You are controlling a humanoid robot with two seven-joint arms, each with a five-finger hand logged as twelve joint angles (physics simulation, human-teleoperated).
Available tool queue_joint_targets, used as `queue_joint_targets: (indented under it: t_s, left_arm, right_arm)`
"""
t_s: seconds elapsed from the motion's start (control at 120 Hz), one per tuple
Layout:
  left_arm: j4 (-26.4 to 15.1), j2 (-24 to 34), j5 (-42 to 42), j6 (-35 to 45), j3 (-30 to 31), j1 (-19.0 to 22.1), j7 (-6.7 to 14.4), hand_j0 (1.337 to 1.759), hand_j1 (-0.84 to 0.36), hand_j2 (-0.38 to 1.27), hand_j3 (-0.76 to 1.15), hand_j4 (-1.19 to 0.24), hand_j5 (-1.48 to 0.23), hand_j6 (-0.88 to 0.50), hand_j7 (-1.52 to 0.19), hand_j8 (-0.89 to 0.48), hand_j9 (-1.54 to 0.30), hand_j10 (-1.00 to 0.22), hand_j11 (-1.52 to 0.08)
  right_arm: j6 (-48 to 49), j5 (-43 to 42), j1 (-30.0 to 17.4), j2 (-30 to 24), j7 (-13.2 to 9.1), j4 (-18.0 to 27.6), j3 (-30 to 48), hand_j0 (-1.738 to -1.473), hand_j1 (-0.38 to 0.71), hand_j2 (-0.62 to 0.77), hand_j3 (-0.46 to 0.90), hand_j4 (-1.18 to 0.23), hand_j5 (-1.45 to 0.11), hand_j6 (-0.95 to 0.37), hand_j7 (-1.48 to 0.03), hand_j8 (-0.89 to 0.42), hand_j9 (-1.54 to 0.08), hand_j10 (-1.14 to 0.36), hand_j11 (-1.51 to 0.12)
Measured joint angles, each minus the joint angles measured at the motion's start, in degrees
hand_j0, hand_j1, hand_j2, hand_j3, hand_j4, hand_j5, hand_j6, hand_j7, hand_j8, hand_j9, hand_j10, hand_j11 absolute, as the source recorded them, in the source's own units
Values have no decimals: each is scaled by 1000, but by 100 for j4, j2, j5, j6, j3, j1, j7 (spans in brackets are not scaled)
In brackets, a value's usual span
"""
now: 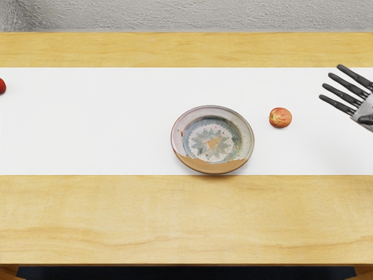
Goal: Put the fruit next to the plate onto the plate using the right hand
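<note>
Right robot hand [354, 100], fingers spread and empty, well right of the plate [178, 131], could knock the round fruit [280, 117] rolling before closing.

Dining setting (rendered): wooden table [175, 221], white runner [87, 128], plate [182, 125].

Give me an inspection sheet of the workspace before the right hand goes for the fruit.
Surface: wooden table, white runner across it.
Job's things: apple on the runner, right of the patterned plate, not touching; plate holds nothing.
Clutter: small red object cut by the left edge, kind unclear.
Grippers: right hand at right edge, open, holding nothing; left not in view.
Cables: nothing seen.
Surroundings: grey textured wall behind the table.
</note>
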Motion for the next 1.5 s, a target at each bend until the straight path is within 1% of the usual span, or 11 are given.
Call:
queue_joint_targets:
  t_s: [0.158, 0.233, 0.317, 0.425, 0.575, 0.733, 0.85, 1.008, 1.267, 1.367, 1.5]
  left_arm:
    - [1, 0, 0, 0, 0, 0, 0, 1658, 339, 2, 0, -9, -11, -9, -11, -9, -11, -9, -11]
    - [2, 0, 0, 0, 0, 0, 0, 1658, 339, 2, 0, -9, -11, -9, -11, -9, -11, -9, -11]
    - [2, 0, 0, 0, 0, 0, 0, 1658, 339, 2, 0, -9, -11, -9, -11, -9, -11, -9, -11]
    - [2, 0, 0, 0, 0, 0, 0, 1658, 339, 2, 0, -9, -11, -9, -11, -9, -11, -9, -11]
    - [1, 0, -1, 0, 0, 0, 0, 1658, 339, 2, 0, -9, -11, -9, -11, -9, -11, -9, -11]
    - [0, 0, -1, 0, 0, 0, 0, 1658, 339, 2, 0, -9, -11, -9, -11, -9, -11, -9, -11]
    - [2, 0, 0, 0, 0, 0, 0, 1658, 339, 2, 0, -9, -11, -9, -11, -9, -11, -9, -11]
    - [0, 0, 0, 0, 0, 0, 0, 1658, 339, 2, 0, -9, -11, -9, -11, -9, -11, -9, -11]
    - [0, 0, 0, 0, 0, 0, 0, 1658, 339, 2, 0, -9, -11, -9, -11, -9, -11, -9, -11]
    - [0, 0, -1, 0, 0, 0, 0, 1658, 339, 2, 0, -9, -11, -9, -11, -9, -11, -9, -11]
    - [0, 0, -1, 0, 0, 0, 0, 1658, 339, 2, 0, -9, -11, -9, -11, -9, -11, -9, -11]
  right_arm:
    - [0, -13, 46, -16, 0, 23, -87, -1658, -323, -3, 0, -21, -29, -20, -29, -20, -29, -21, -29]
    - [0, -378, 559, -34, 0, 72, -318, -1658, -321, -3, 0, -23, -32, -22, -32, -22, -32, -23, -32]
    - [1, -1335, 1092, -50, 0, 299, -464, -1658, -287, -9, 0, -51, -68, -50, -68, -50, -68, -51, -68]
    - [0, -3127, 1498, -19, 0, 1110, -756, -1658, -246, -16, 0, -85, -112, -84, -112, -84, -112, -85, -112]
    - [-952, -5500, 2540, -62, 0, 1613, -2803, -1658, -227, -20, 0, -102, -133, -102, -133, -102, -133, -102, -133]
    - [-2107, -7005, 2995, -239, 0, 1709, -3975, -1658, -243, -17, 0, -90, -116, -90, -115, -90, -116, -89, -116]
    - [-2396, -7354, 3190, -117, 0, 1458, -4497, -1658, -271, -12, 0, -67, -86, -68, -86, -68, -86, -67, -86]
    - [-3209, -7681, 3823, -40, 0, 1013, -5717, -1658, -285, -9, 0, -57, -71, -58, -71, -57, -71, -56, -71]
    - [-4061, -7767, 4071, 504, 0, -53, -6617, -1658, -282, -9, 0, -60, -75, -62, -74, -61, -75, -59, -74]
    - [-4154, -7769, 4128, 670, 0, -318, -6722, -1658, -226, -19, 0, -107, -135, -109, -135, -108, -135, -106, -135]
    - [-4196, -7750, 4147, 745, 0, -417, -6768, -1658, -84, -42, 0, -226, -290, -228, -289, -227, -290, -225, -290]
